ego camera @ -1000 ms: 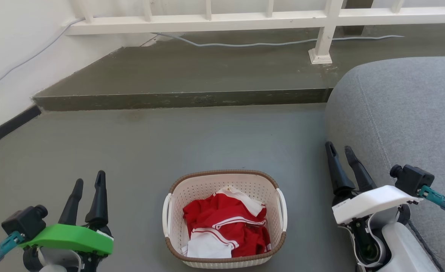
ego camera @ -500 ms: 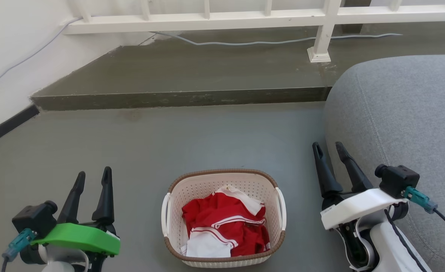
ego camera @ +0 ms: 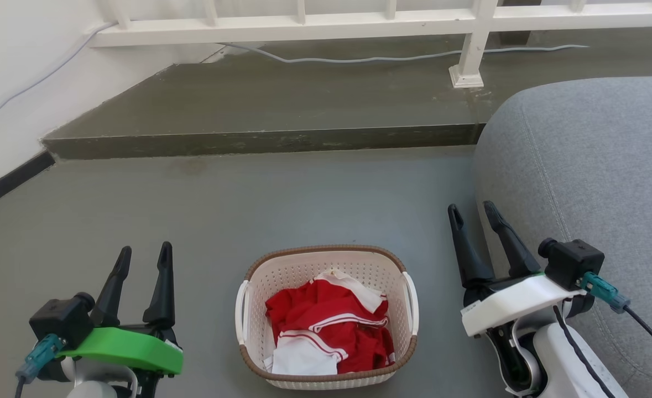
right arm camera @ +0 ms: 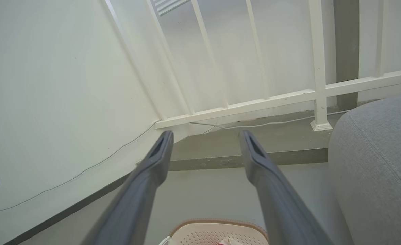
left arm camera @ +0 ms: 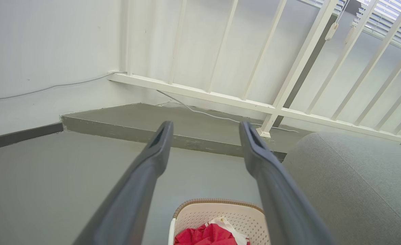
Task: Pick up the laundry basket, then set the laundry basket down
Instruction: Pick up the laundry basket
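The left pincer (ego camera: pixel 145 250) has its two dark fingers apart and holds nothing. The right pincer (ego camera: pixel 471 208) is the same, with its fingers apart and nothing between them. Both point away from the robot, out over the floor (ego camera: pixel 248 204). The laundry basket (ego camera: pixel 326 249) sits on the floor in the gap between them. It is to the right of the left pincer and to the left of the right pincer, and closer to the robot than the tips of either one. It touches neither. Its left handle (ego camera: pixel 240 312) faces the left pincer and its right handle (ego camera: pixel 412 301) faces the right pincer, so the line from handle to handle runs across from pincer to pincer. I think that is also the basket's long way, but it is hard to be sure. The right pincer looks a bit nearer to its handle. Red and white clothes (ego camera: pixel 326 326) lie inside. I think each pincer must pull back, drop low and move inward. A big grey cushion (ego camera: pixel 596 166) sits just beyond the right pincer's outer side.
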### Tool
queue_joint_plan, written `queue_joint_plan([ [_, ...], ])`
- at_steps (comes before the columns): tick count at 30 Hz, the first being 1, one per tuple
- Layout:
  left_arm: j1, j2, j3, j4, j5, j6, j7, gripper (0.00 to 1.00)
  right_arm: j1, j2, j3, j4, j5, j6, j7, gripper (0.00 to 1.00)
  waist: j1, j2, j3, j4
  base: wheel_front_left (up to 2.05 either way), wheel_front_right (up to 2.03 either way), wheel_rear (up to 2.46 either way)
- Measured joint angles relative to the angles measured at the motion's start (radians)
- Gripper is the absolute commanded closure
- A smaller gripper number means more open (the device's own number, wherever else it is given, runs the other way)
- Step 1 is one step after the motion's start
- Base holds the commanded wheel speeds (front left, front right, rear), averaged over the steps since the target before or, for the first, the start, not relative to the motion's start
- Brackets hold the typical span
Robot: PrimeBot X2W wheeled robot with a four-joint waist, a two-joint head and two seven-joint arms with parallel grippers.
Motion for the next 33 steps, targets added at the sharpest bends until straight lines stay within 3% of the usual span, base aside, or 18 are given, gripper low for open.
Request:
queue_joint_plan([
  [16, 0.000, 0.001, -0.007, -0.023, 0.000, 0.000, 0.000, 0.00, -0.001, 0.000, 0.011, -0.005, 0.002, -0.026, 0.000, 0.00, 0.0000, 0.0000, 0.019, -0.002, 0.00, 0.00, 0.00],
  [33, -0.035, 0.048, -0.025, -0.079, -0.019, 0.000, 0.000, 0.00, -0.032, 0.000, 0.016, -0.021, -0.058, -0.103, 0.000, 0.00, 0.0000, 0.0000, 0.148, -0.019, 0.00, 0.00, 0.00],
])
